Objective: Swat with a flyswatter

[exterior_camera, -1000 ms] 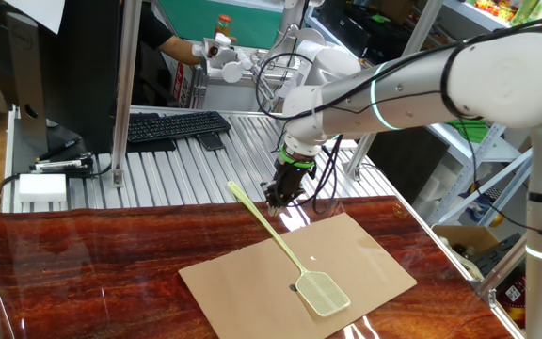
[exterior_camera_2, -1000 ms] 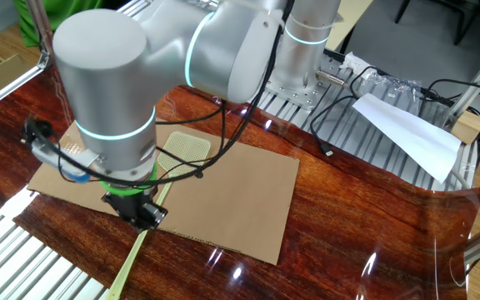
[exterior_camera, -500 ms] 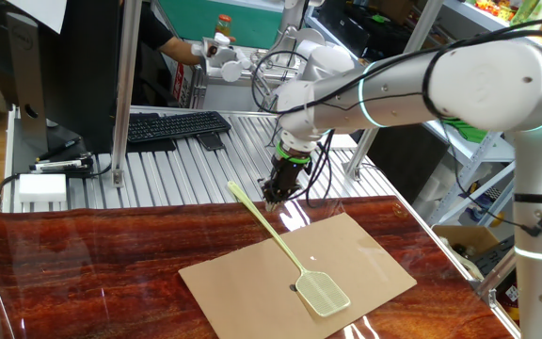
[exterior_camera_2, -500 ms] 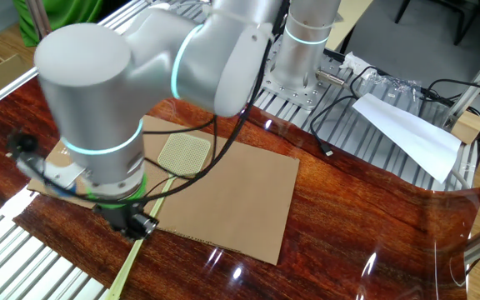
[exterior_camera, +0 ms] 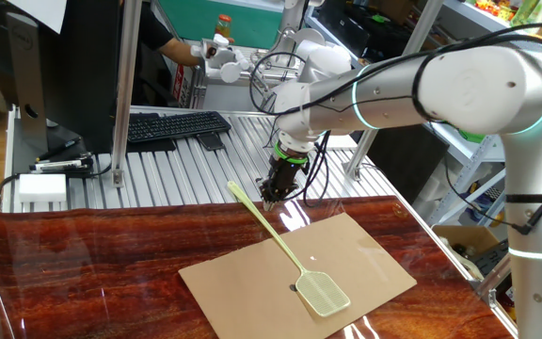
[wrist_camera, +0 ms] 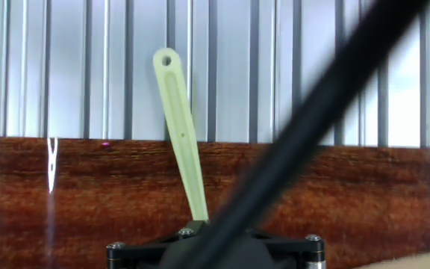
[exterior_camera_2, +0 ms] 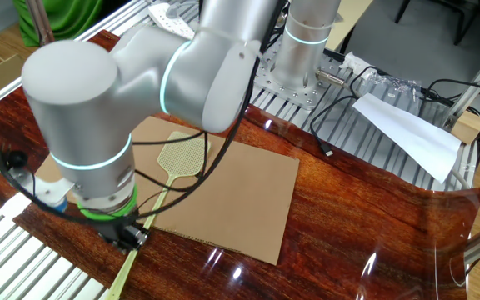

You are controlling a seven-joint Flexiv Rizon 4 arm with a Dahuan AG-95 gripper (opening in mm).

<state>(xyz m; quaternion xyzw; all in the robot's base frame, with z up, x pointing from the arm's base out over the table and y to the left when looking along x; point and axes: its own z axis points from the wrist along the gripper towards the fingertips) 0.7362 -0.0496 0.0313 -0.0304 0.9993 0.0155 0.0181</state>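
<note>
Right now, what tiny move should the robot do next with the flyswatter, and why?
Probably lower a little. The gripper looks shut above the flyswatter handle, while its head lies flat on the cardboard sheet; a swat needs it gripped first.

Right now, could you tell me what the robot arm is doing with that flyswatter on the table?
The arm's end effector is shut above the thin handle of the pale yellow-green plastic flyswatter, pointing straight down near the table's back edge. The swatter's mesh head rests on the flat tan cardboard sheet lying on the glossy reddish wooden table; the handle's end sticks out over the ribbed metal surface behind.
</note>
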